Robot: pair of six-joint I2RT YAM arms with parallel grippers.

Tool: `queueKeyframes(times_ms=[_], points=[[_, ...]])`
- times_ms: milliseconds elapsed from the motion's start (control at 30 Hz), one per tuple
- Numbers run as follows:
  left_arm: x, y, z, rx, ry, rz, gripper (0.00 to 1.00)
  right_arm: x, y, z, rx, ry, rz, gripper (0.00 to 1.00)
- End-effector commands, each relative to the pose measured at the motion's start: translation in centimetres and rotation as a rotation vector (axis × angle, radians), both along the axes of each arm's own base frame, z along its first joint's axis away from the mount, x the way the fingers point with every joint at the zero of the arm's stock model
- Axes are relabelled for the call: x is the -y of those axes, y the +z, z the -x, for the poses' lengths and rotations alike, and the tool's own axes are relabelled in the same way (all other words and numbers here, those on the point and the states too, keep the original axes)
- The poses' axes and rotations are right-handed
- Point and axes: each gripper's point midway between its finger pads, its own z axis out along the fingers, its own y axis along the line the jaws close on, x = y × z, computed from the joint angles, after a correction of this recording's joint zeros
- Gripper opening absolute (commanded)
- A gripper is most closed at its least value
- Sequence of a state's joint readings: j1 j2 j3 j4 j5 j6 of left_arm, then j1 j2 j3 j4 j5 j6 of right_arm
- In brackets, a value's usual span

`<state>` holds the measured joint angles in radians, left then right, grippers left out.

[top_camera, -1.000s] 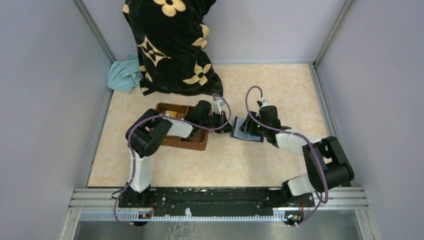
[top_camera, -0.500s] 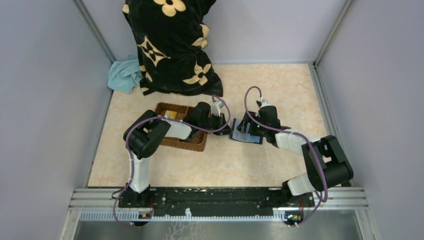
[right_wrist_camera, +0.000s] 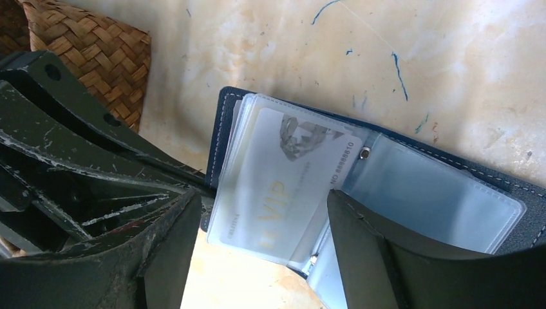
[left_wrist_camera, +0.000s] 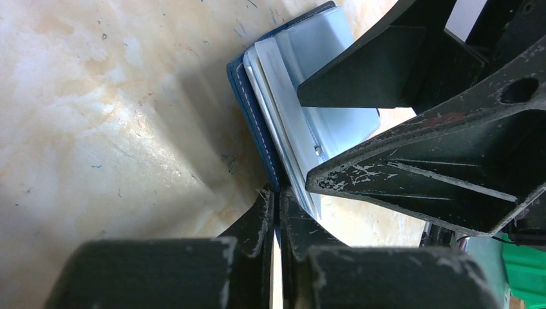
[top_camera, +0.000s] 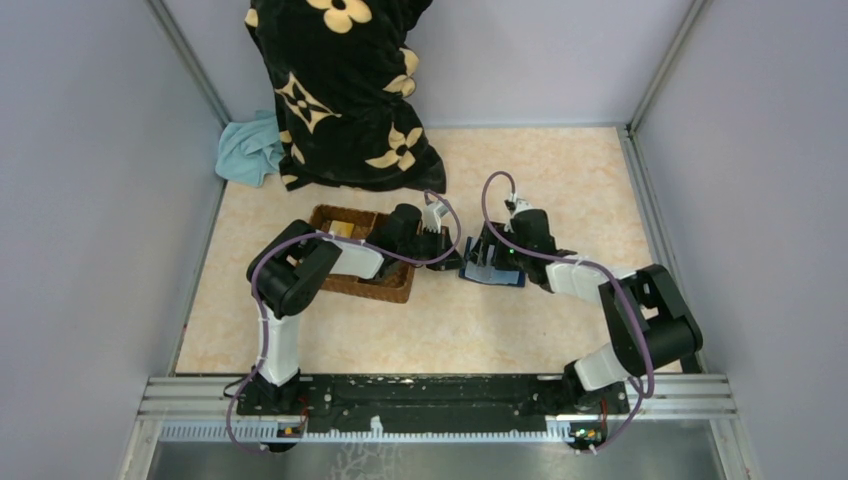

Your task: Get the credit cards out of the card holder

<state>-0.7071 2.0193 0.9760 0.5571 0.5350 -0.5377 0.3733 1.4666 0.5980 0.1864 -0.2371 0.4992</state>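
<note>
The navy card holder (top_camera: 497,270) lies open on the table between the two grippers. Its clear sleeves show in the right wrist view (right_wrist_camera: 425,187). A pale credit card (right_wrist_camera: 277,187) with gold "VIP" lettering sits in the front sleeve. My left gripper (left_wrist_camera: 277,196) is shut on the edge of the holder's navy cover (left_wrist_camera: 248,96), and in the top view (top_camera: 452,252) it is at the holder's left side. My right gripper (right_wrist_camera: 264,238) is open, one finger on each side of the VIP card's sleeve, and it hangs over the holder (top_camera: 497,252).
A brown wicker basket (top_camera: 355,280) stands just left of the holder under the left arm, with a yellowish flat thing (top_camera: 341,228) in it; its corner shows in the right wrist view (right_wrist_camera: 96,58). A black flowered cloth (top_camera: 340,90) and a teal cloth (top_camera: 248,148) lie at the back.
The right gripper has shifted slightly left and farther over the holder. The holder has slid a little to the left. The left gripper keeps its grip.
</note>
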Motion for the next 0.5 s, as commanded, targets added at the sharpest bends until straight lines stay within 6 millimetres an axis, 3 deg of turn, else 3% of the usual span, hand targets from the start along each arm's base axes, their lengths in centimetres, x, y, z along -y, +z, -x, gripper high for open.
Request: queueKeyframes(times_ms=[0,200,467], points=[[-0.6,-2.4,1.4,-0.061,-0.015,-0.066,0.05,-1.0,1.4,-1.4,0.055,0.027,-0.007,0.72],[-0.6,-2.6,1.5,-0.064,-0.019,-0.067,0.05,0.6,-0.1,-1.1,0.018,0.006,0.117,0.72],[-0.5,-2.7,1.5,-0.066,-0.018,-0.066,0.05,1.2,0.0,-1.2,0.015,-0.018,0.147,0.7]])
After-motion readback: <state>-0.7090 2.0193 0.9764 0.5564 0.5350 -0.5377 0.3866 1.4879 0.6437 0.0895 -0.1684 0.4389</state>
